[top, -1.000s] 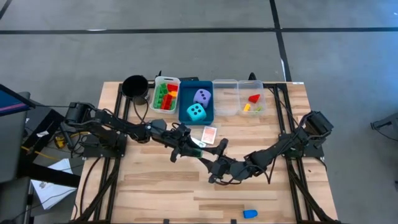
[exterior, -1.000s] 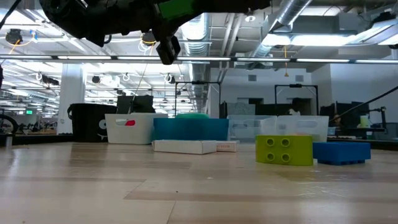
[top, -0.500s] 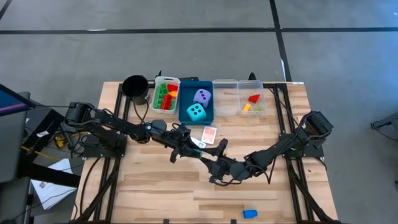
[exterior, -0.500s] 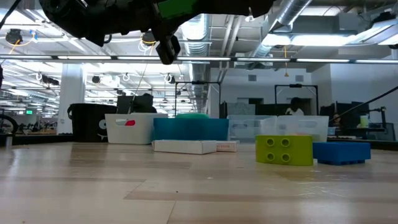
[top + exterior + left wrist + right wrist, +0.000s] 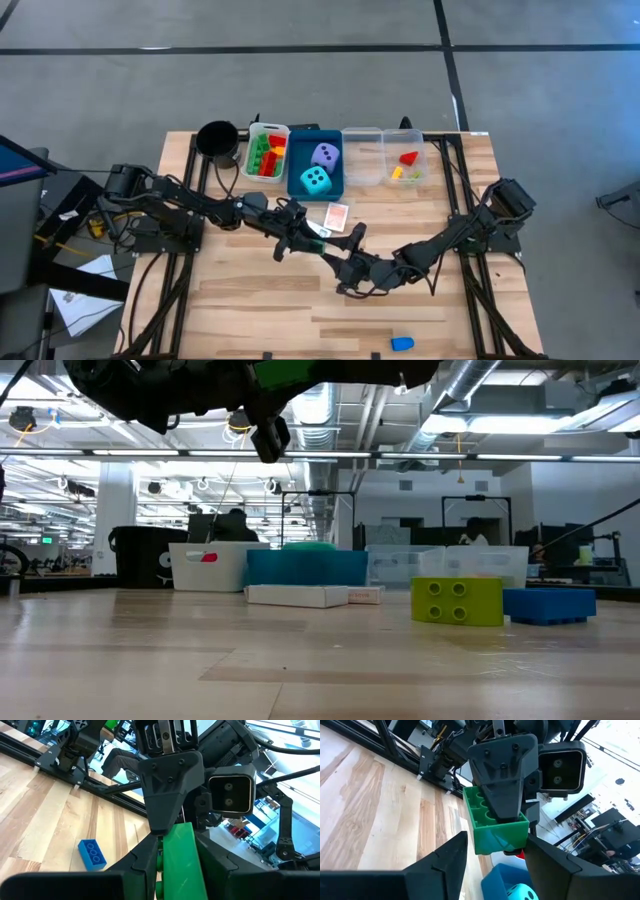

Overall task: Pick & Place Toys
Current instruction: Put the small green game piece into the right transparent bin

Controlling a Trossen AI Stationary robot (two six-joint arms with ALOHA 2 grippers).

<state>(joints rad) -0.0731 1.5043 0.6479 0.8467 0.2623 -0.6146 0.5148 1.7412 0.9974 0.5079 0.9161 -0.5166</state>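
Note:
A green brick point(image 5: 180, 857) hangs in mid-air over the table's middle, between my two grippers, which meet nose to nose. My left gripper point(image 5: 316, 238) reaches in from the table's left and is shut on it. My right gripper point(image 5: 496, 845) comes from the right, its fingers standing on either side of the brick's free end point(image 5: 501, 837). A blue brick point(image 5: 401, 343) lies near the front edge. A card pack point(image 5: 338, 215) lies in front of the blue tray. The lavender die point(image 5: 324, 154) and cyan die point(image 5: 316, 180) sit in that tray. My left gripper pinches the green brick between its two fingers, one on the knobbed face point(image 5: 161, 862) and one on the opposite face. The fingers come level from the table's left and lie along the brick. The brick is lifted clear and sticks out past the fingertips. My right gripper has a finger point(image 5: 445, 857) close beside each long side of the brick's end. Whether the fingers touch it, I cannot tell.
Along the far edge stand a black cup point(image 5: 217, 138), a white tray point(image 5: 283, 130) of bricks, the blue tray point(image 5: 298, 186) and two clear trays point(image 5: 362, 172), point(image 5: 418, 140). A yellow-green brick point(image 5: 457, 601) shows on the table in the low view.

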